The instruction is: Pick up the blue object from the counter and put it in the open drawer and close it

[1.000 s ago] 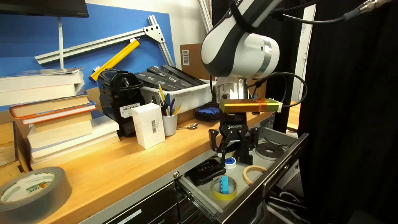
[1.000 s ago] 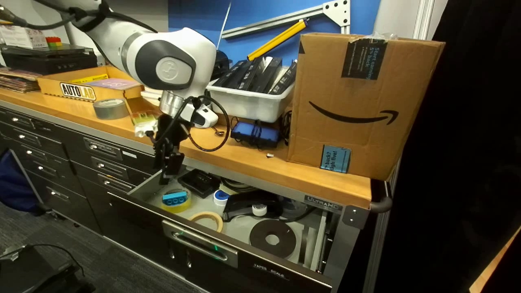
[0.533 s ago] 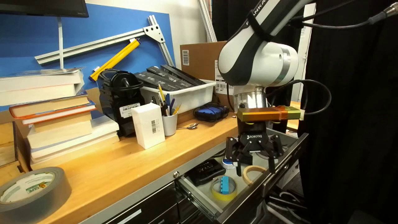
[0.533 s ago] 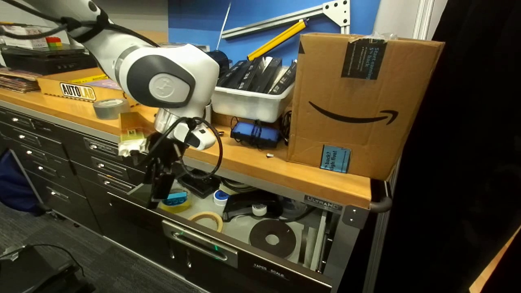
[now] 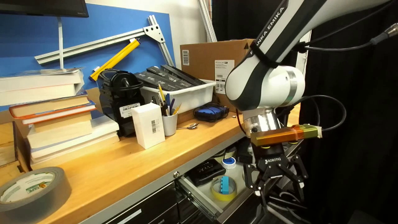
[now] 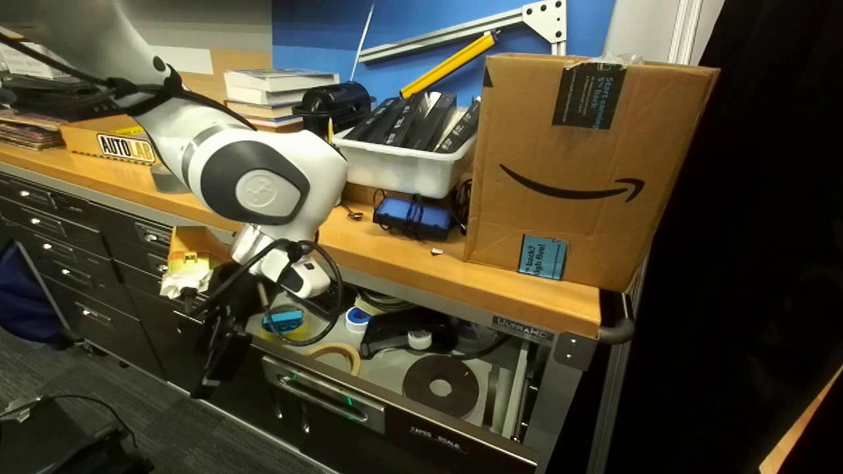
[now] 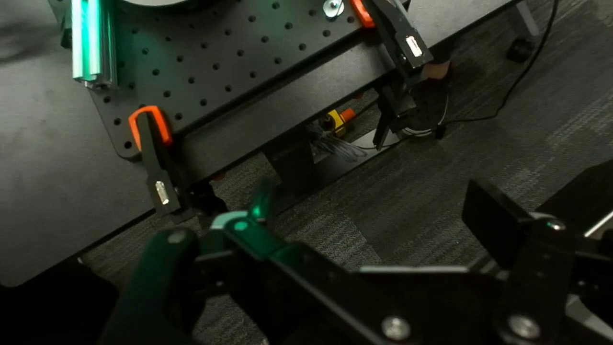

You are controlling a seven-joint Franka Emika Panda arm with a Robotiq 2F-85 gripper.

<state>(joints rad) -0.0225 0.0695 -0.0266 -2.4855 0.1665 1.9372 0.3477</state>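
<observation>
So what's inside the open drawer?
The drawer holds the blue block, a yellow roll, a tan ring, a dark roll and more. Anything farther back, under the counter, is hidden.

The tool (image 5: 282, 197) has moved down and out, past the front of the drawer (image 6: 405, 422) it hung over; its fingers (image 7: 493, 223) stand wider apart than a second ago. The arm (image 6: 253, 174), shifting, has uncovered stacked books (image 6: 269, 95).

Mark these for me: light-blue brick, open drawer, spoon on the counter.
Light-blue brick (image 5: 226, 184), in an exterior view: smooth side, beside the studs.
Open drawer (image 6: 382, 372), in an exterior view: bare grey bottom, near its front.
Spoon (image 5: 193, 126), in an exterior view: on the bowl.
</observation>
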